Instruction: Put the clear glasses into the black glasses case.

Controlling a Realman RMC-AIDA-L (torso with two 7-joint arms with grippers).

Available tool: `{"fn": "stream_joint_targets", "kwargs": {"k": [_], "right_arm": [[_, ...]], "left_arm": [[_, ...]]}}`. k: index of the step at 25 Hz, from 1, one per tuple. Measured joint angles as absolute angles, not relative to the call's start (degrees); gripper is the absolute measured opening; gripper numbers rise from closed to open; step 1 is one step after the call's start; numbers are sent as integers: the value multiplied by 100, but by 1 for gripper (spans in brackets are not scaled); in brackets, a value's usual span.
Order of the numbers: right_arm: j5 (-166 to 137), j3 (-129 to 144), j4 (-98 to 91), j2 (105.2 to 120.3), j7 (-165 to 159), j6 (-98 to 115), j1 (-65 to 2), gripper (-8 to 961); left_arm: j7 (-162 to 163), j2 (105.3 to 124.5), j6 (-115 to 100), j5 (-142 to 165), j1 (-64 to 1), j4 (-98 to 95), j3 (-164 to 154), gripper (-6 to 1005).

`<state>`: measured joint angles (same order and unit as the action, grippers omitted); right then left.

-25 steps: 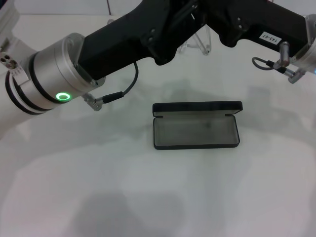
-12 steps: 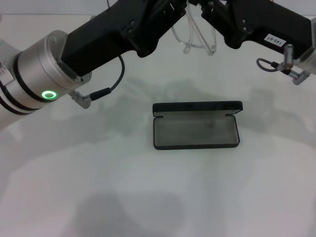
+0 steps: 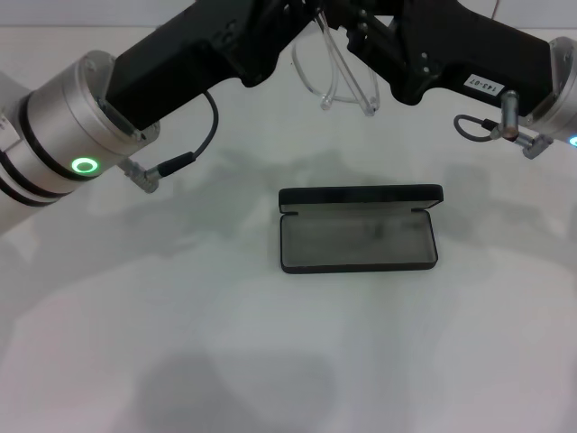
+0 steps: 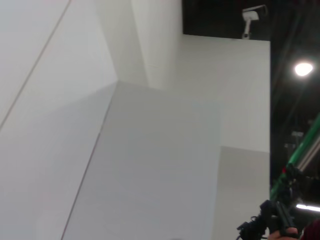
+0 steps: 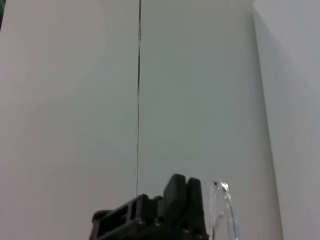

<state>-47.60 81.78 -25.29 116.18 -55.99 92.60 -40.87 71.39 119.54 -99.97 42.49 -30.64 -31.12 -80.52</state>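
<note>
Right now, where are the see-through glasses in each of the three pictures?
Head view: the glasses hang near the top middle, between the two black grippers, above and behind the open case.
Left wrist view: not in it; walls and a ceiling lamp show.
Right wrist view: the glasses stand at the bottom edge, beside a black gripper part.
Shared landmark: that black gripper part beside the glasses, in the head and right wrist views.

The clear glasses [image 3: 338, 77] hang behind the open black glasses case [image 3: 359, 229].

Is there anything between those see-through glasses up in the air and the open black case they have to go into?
Nothing visible. The glasses hang above the table beyond the case, which lies open with only bare lining showing inside.
</note>
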Motion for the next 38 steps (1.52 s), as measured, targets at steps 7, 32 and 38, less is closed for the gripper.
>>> {"fn": "stream_joint_targets", "kwargs": {"k": [7, 32, 38], "right_arm": [[-4732, 8175, -2536, 11619, -5598, 9259, -4071, 88], [-10281, 7586, -10175, 11373, -10745, 8503, -1597, 92], [-12190, 8453, -11202, 11494, -12126, 9289, -1874, 93]], "left_arm": [[7154, 11951, -10008, 4247, -3065, -3020, -7989, 80], [7416, 10587, -10858, 5719, -1471, -2712, -6822, 83], [7408, 10684, -10841, 6305, -1312, -2750, -6168, 97]]}}
